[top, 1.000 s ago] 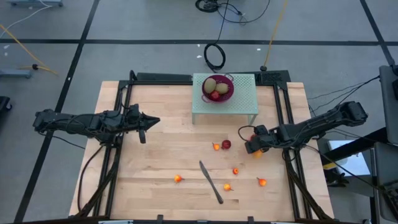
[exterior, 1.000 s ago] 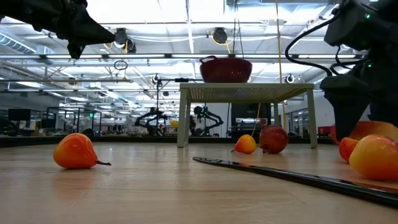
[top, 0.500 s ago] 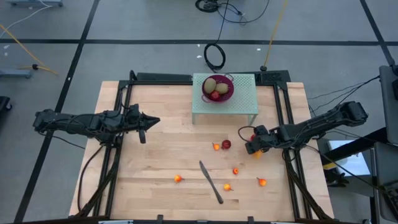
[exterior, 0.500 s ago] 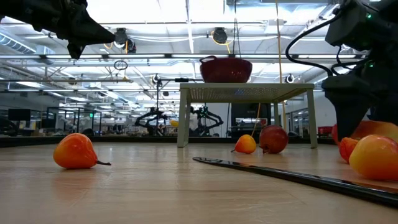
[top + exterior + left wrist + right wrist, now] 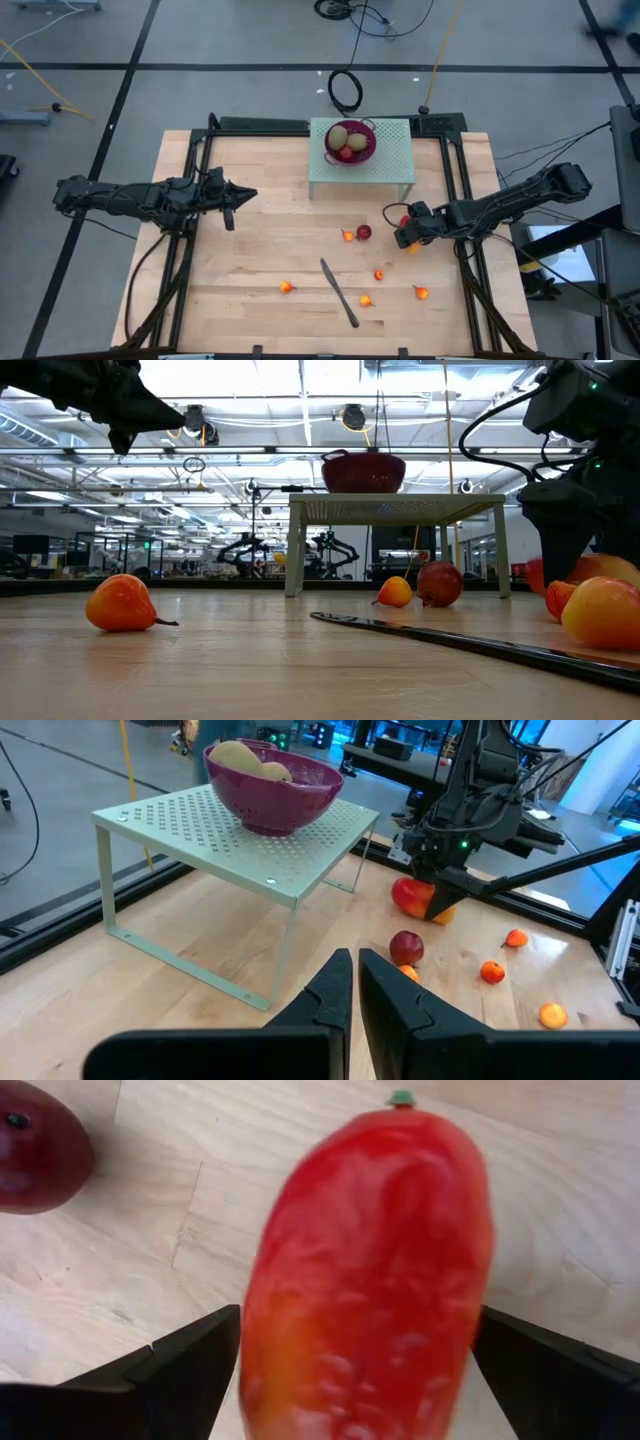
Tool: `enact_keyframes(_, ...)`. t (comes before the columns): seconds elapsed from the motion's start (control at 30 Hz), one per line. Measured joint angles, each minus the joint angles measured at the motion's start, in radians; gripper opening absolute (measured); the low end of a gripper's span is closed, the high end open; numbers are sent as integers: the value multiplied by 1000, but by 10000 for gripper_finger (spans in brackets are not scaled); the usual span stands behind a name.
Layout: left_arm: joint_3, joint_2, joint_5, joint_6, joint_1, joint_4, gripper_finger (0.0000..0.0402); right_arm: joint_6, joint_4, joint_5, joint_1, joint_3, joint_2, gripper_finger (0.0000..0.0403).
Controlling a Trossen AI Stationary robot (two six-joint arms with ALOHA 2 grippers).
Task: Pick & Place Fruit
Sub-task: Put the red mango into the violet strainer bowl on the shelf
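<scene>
The mango [image 5: 368,1280] lies on the wooden table [image 5: 250,270] near its right side, just in front of the small green stand [image 5: 390,165], with the right gripper [image 5: 405,232] down over it. Its long axis runs away from that gripper's wrist, the green stem nub at the far end. Its skin is smooth and glossy, red over most of the body and shading to orange-yellow at the near end. The right gripper's two dark fingers [image 5: 190,1365] stand spread wide, one on each side of the mango; whether they touch its skin I cannot tell.

A dark red round fruit [image 5: 364,232] sits on the table just beside the mango, with a tiny orange one [image 5: 348,236] touching or nearly touching it. More tiny orange-red pieces are scattered nearer the front edge, around a long knife [image 5: 339,292] lying flat and slanted.

The stand is a perforated metal shelf on thin legs. On it rests a purple bowl [image 5: 360,150] holding two oval brownish-green kiwis [image 5: 339,136] and a red piece.

The left gripper [image 5: 245,195] hangs above the left half of the table, fingers pressed together and holding nothing.
</scene>
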Motion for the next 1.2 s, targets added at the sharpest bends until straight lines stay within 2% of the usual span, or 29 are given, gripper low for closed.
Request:
enact_keyframes(0.17,0,0,0,-4,0,0,21,3,-2,-2,0,0,0,357)
enact_keyframes(0.73,0,0,0,-25,0,0,21,22,3,-48,-2,-2,1,216)
enact_keyframes(0.9,0,0,0,-25,0,0,21,27,40,-75,-2,-3,-12,216)
enact_keyframes(1.2,0,0,0,-27,0,0,21,5,278,-90,0,-2,-76,214)
